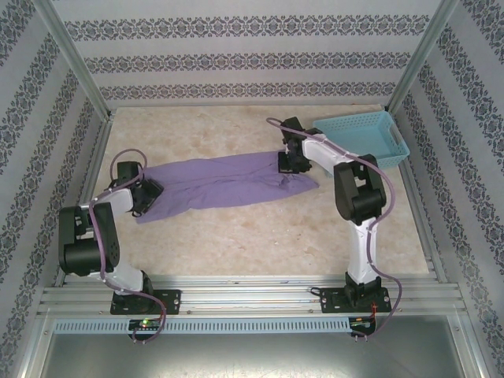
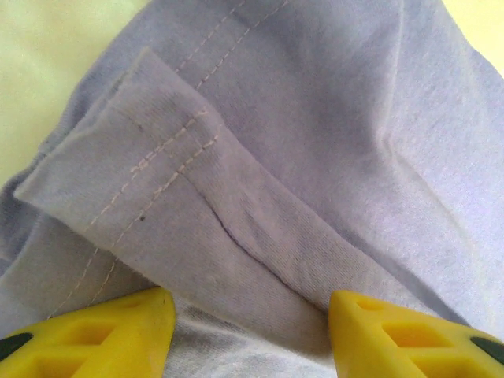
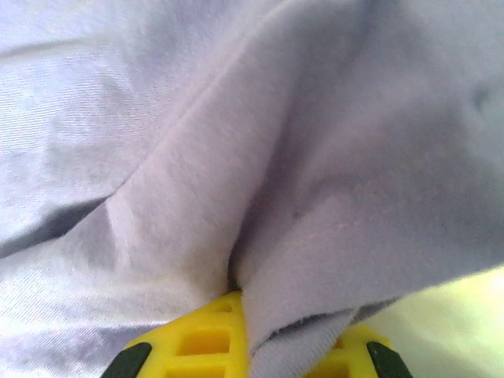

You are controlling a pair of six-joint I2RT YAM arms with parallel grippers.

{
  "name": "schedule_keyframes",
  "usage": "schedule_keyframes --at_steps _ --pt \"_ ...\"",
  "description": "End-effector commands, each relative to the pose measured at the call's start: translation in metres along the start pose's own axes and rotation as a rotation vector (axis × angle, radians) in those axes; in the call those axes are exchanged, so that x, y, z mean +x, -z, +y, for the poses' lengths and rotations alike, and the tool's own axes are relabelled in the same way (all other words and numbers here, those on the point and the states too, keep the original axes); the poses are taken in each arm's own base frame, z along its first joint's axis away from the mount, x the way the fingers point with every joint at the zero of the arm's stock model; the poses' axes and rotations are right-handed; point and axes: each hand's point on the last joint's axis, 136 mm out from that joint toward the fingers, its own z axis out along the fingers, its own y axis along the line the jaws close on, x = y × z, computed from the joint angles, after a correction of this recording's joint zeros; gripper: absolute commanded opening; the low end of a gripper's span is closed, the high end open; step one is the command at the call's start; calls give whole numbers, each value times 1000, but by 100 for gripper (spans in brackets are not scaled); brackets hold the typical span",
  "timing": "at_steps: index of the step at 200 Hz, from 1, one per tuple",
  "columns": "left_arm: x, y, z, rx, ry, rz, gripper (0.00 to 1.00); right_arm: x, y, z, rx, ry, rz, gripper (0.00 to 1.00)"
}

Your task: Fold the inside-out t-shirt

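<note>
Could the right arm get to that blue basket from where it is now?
Probably yes: the basket sits close beside it, nothing between, but its pincer is shut on the t-shirt and must let go first.

White links, black joints on left arm (image 1: 83, 236), right arm (image 1: 358, 193); lavender cable (image 1: 384, 185) behind each wrist. Yellow fingers (image 2: 102, 335), lattice cut-outs, black outer patches on left gripper (image 2: 252, 335), right gripper (image 3: 250, 346).
</note>
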Motion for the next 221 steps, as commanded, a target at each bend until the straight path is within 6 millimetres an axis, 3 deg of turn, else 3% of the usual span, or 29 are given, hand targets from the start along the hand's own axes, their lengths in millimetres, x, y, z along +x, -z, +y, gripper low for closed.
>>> schedule_keyframes --at_steps 1,66,102,143,186,204,221 --pt "44 -1 28 -97 22 91 56 -15 69 -23 42 20 -134 0" --pt "90 23 8 -60 -51 76 56 -10 171 -23 186 153 -280 0" --pt "117 31 0 -37 -101 76 56 -7 210 -23 335 263 -306 0" --pt "123 46 -14 23 -131 84 57 -1 224 -27 481 350 -307 0" --pt "94 82 -28 90 -193 -18 64 4 220 -40 510 346 -309 0" --pt "89 86 -29 87 -230 -19 65 6 215 -40 505 358 -309 0" --pt "94 82 -32 93 -266 20 64 7 214 -28 496 417 -327 0"
